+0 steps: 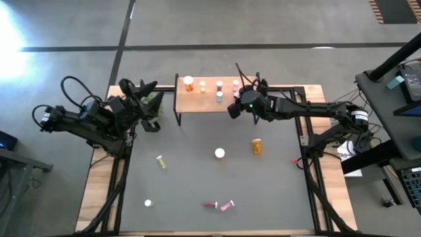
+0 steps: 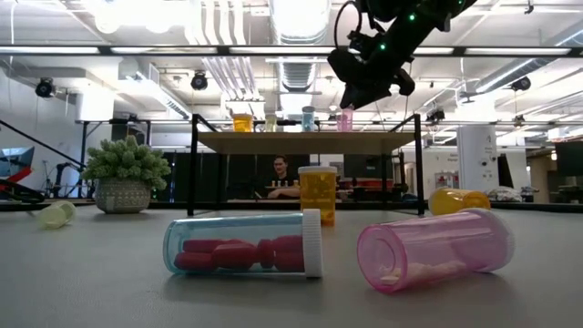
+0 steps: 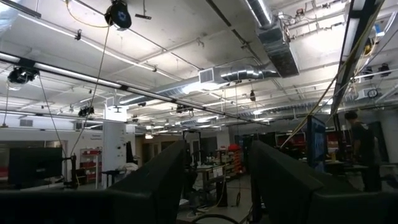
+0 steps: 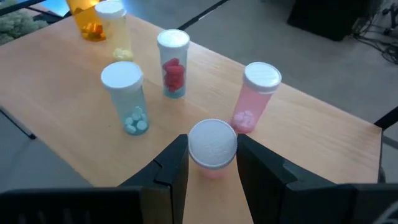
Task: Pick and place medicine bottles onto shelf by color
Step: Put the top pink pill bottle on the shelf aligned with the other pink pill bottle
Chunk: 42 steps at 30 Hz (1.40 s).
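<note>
The light-wood shelf (image 1: 209, 96) stands at the table's far edge. On it stand an orange bottle (image 4: 87, 18), a yellowish one (image 4: 115, 28), one with red pills (image 4: 173, 62), one with pale blue pills (image 4: 126, 96) and a pink one (image 4: 256, 96). My right gripper (image 4: 211, 149) hangs over the shelf's right part (image 1: 235, 105), shut on another pink, white-capped bottle (image 4: 212, 144). My left gripper (image 3: 217, 186) is raised at the table's far left beside the plant, open, with nothing between its fingers. More bottles lie or stand on the table (image 1: 197, 178). My right gripper pinches the pink bottle between its two fingers at the white cap's sides (image 4: 191, 149). The fingers slant down from the table's right. The bottle stands upright, cap up, over the shelf board. Its base is hidden by the cap, so whether it rests on the shelf I cannot tell.
On the table an orange bottle (image 1: 256, 146) lies right of middle and a white-capped one (image 1: 220, 153) stands mid-table. A yellowish one (image 1: 160, 161) is left, a red (image 2: 244, 244) and a pink (image 2: 437, 248) lie near the front. The green plant (image 2: 126, 178) stands at the far left.
</note>
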Motion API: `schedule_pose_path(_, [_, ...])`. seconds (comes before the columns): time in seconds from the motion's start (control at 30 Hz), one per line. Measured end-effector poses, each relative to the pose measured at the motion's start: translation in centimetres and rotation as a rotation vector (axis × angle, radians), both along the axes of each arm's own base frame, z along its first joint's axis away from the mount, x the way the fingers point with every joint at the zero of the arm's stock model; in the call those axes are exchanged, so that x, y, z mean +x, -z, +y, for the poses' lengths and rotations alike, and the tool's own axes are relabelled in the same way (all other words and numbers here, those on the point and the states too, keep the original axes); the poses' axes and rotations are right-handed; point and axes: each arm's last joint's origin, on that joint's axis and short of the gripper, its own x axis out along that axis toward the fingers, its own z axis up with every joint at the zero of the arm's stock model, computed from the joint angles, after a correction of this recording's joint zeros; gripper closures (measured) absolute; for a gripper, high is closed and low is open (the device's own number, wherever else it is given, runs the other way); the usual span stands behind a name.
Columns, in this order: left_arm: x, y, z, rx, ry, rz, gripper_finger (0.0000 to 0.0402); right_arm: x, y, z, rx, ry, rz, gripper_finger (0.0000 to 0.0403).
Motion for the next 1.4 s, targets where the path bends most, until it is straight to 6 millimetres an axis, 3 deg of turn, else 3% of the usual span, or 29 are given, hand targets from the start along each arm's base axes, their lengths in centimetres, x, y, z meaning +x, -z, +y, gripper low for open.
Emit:
schedule_pose_path(0.23, [0.0, 0.0, 0.0, 0.0, 0.0, 0.0, 0.0233, 0.0, 0.0, -0.1, 0.013, 0.021, -0.032, 0.0289])
schedule_pose_path(0.6, [0.0, 0.0, 0.0, 0.0, 0.0, -0.001, 0.0233, 1.1, 1.7, -0.5, -0.001, 0.01, 0.028, 0.0289])
schedule_pose_path(0.83, [-0.2, -0.1, 0.1, -0.005, -0.003, -0.006, 0.0233, 1.0, 1.4, -0.4, -0.004, 0.013, 0.029, 0.0289])
schedule_pose_path(1.1, [-0.2, -0.1, 0.1, -0.014, -0.013, -0.004, 0.0233, 0.1, -3.1, -0.1, 0.01, 0.007, -0.064, 0.0289])
schedule_pose_path(1.4, [-0.2, -0.1, 0.1, -0.016, -0.012, -0.004, 0.0233, -2.5, -8.4, 1.9, 0.458, -0.076, 0.073, 0.0289])
